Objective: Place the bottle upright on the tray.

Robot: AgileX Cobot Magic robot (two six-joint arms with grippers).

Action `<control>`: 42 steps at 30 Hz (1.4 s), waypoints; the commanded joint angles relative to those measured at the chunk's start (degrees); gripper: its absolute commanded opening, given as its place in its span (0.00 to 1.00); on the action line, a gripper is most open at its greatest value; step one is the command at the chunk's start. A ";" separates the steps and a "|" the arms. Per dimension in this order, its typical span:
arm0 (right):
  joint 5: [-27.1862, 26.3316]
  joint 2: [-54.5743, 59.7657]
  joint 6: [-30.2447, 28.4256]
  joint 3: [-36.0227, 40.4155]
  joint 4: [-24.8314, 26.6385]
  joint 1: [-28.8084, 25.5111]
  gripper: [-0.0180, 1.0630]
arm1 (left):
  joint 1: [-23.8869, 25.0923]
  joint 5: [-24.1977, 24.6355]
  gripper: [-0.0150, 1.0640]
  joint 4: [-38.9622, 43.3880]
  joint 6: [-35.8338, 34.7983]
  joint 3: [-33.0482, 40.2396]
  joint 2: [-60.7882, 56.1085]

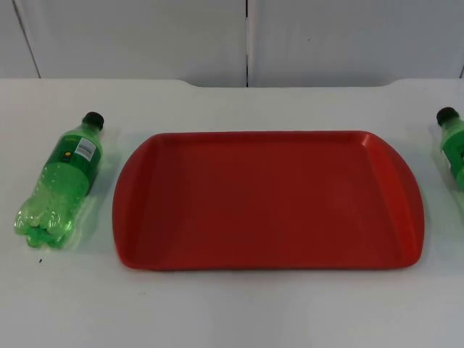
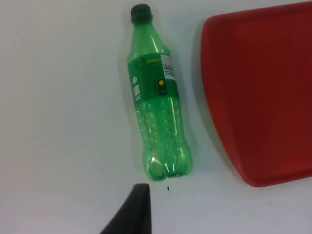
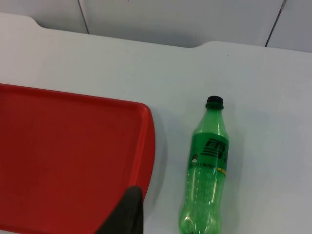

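Observation:
A green plastic bottle with a black cap lies on its side on the white table, left of the red tray, cap toward the wall. A second green bottle lies right of the tray, cut off by the picture's edge. The tray has nothing on it. In the left wrist view my left gripper hangs above the table just short of the left bottle's base, beside the tray. In the right wrist view my right gripper hovers over the tray's rim, with the right bottle lying beside it.
The grey partition wall closes the table's far side. Bare white table runs along the front of the tray and around both bottles.

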 commanded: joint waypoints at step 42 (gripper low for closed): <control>-1.49 -0.13 -0.16 -0.48 -0.01 -0.22 0.99 | -1.04 0.29 0.99 3.63 -4.32 -36.58 55.29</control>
